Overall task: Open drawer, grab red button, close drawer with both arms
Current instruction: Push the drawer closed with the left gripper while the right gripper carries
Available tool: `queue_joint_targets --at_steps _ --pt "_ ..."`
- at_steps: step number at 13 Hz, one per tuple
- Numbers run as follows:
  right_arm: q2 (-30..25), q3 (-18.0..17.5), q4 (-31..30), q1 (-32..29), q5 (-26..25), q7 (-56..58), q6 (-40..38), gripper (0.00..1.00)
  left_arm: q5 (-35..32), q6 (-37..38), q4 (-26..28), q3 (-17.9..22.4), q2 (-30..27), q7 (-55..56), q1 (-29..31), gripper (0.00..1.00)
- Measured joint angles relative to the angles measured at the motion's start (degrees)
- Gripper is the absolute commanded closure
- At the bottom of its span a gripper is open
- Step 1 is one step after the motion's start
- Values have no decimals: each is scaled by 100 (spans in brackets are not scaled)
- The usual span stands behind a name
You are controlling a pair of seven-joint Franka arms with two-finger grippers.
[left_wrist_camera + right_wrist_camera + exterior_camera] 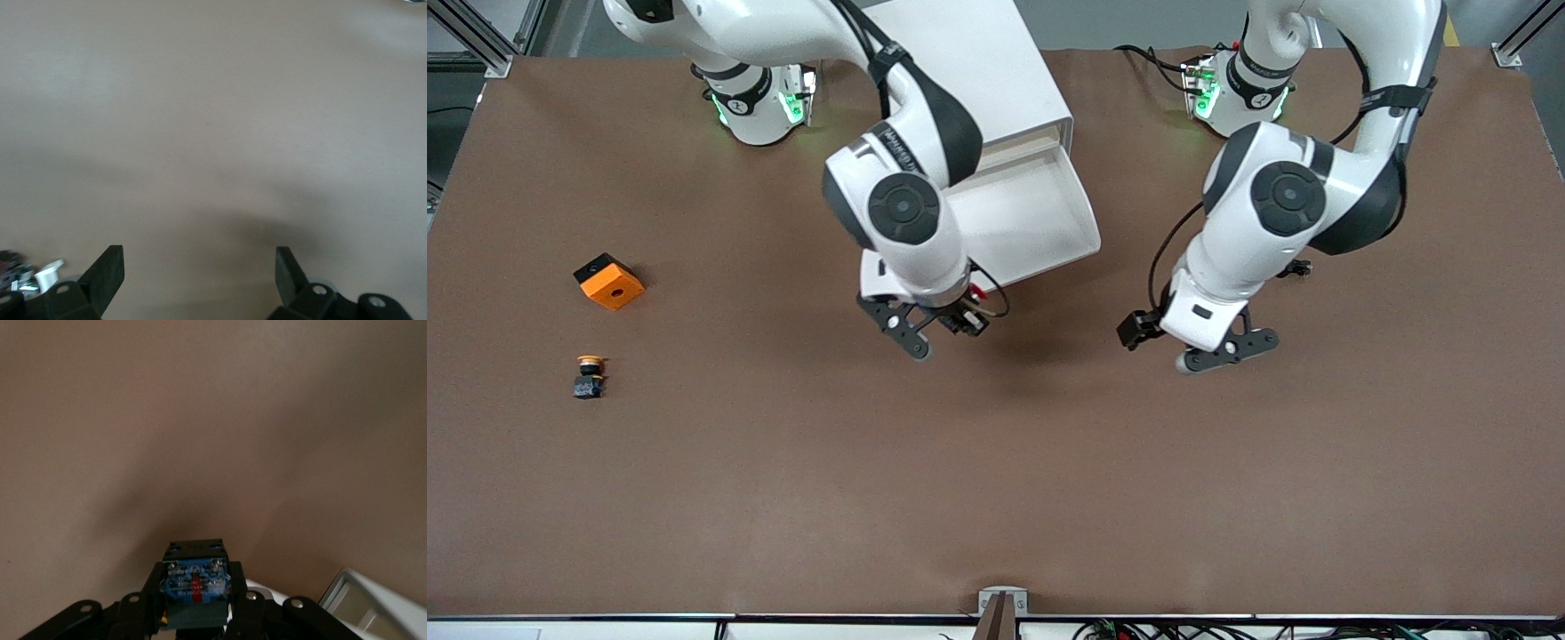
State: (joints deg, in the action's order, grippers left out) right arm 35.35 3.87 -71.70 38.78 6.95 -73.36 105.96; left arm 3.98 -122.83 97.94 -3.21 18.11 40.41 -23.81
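Nearest the camera, toward the right arm's end of the table, sits a yellow-capped button (590,376), with an orange cube (609,281) a bit farther back, both well away from the action. Mid-table, the right gripper (938,331) hangs over bare tabletop (996,462) just in front of the drawer, fingers closed on the button (195,581), whose blue-and-black body shows in its wrist view. The left gripper (1209,351) hovers over bare table with fingers spread wide, holding nothing. So I'd say what's left is closing: push squarely on the drawer front, straight in, so it doesn't skew, and keep the grip steady. Farther back, the drawer (1021,213) stands pulled out of the cabinet (996,67), and what shows of its tray looks empty.
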Motion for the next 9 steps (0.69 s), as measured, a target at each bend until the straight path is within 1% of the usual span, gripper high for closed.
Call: queue_joint_targets --at_steps 3,5,7,9 --pt "-15 3 -7 -392 41 1297 -270 100 290 -264 -56 -8 184 187 -321 0" --pt "-37 16 -106 -643 49 2173 -456 100 310 -302 -115 -9 353 436 -486 0" --pt "-145 28 -421 -918 52 2871 -301 100 310 -309 -234 -10 596 557 -599 0" --pt "-366 37 -961 -1159 52 3373 167 100 311 -325 -379 -11 871 666 -718 0"
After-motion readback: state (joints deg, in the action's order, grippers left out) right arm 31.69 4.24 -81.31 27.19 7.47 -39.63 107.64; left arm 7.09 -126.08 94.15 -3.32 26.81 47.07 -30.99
